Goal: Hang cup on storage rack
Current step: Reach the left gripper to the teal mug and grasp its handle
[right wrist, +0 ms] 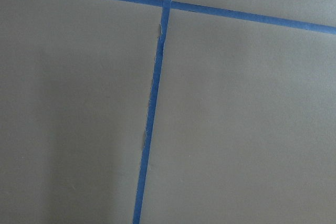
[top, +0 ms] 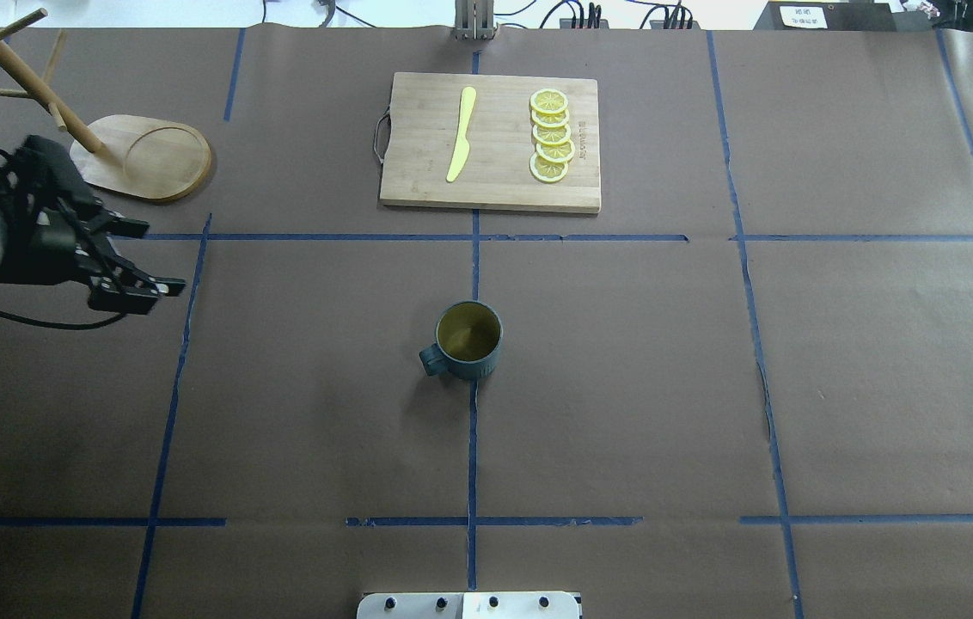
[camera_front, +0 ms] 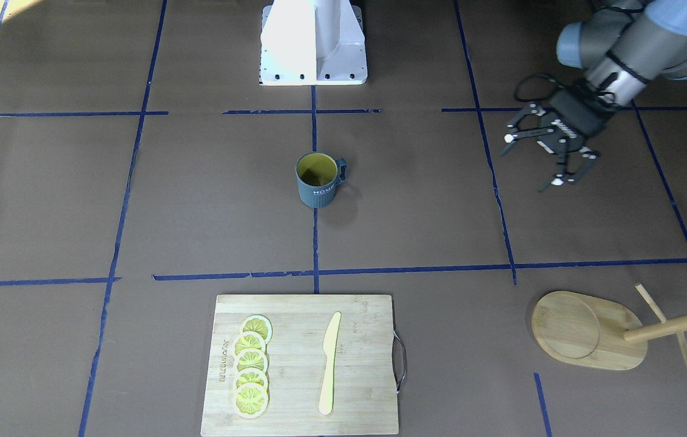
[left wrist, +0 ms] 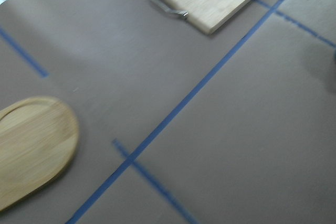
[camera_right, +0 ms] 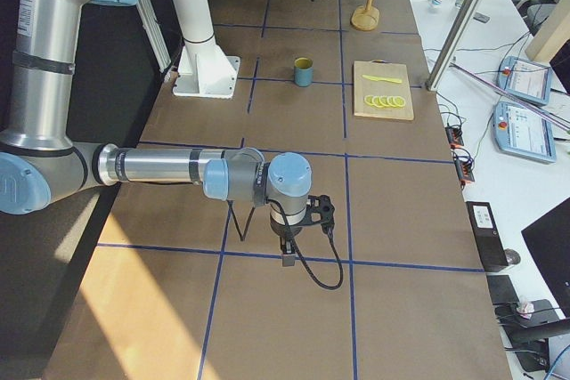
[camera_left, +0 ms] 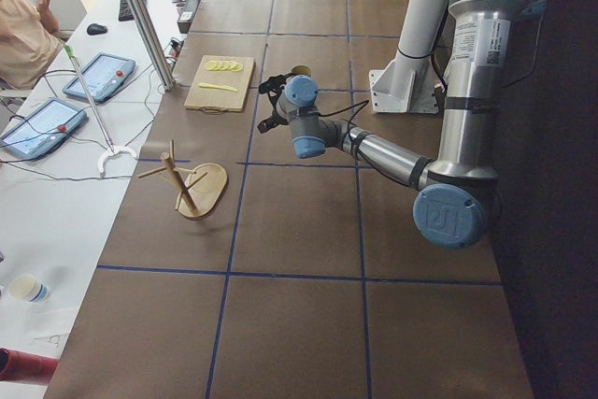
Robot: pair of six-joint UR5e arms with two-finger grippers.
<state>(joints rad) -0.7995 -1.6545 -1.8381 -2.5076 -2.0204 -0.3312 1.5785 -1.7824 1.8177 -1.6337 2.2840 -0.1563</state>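
Nearest the robot, the cup (top: 468,340) stands upright on the table (top: 624,387). Its yellow inside faces up, and its loop handle points to the robot's left and a little back toward the robot.

Well to the cup's right, the right gripper (camera_right: 298,220) hangs with its jaws spread wide.

Well to the cup's left and slightly farther out, the left gripper (top: 147,258) hangs with its jaws spread wide and nothing between them.

Beyond the cup lies the cutting board (top: 491,163), carrying lemon slices (top: 551,137) and a yellow knife (top: 461,133).

Farther than the cup and far to its left, past the left gripper, the storage rack (top: 147,159) stands on its oval base, with no cup on its pegs.

**Risks, as I judge them:**
- **Blocked handle:** a grasp over the handle would leave no open loop for a peg.
- **Slipping grip:** a pinch on the rim or ribbed wall could slip, tilting or dropping the cup mid-carry.
- **Missed peg:** the pegs are thin, so a small misalignment would miss the loop.
- **Unsteady rack:** the rack looks light, and a bump against its post could slide or topple it.
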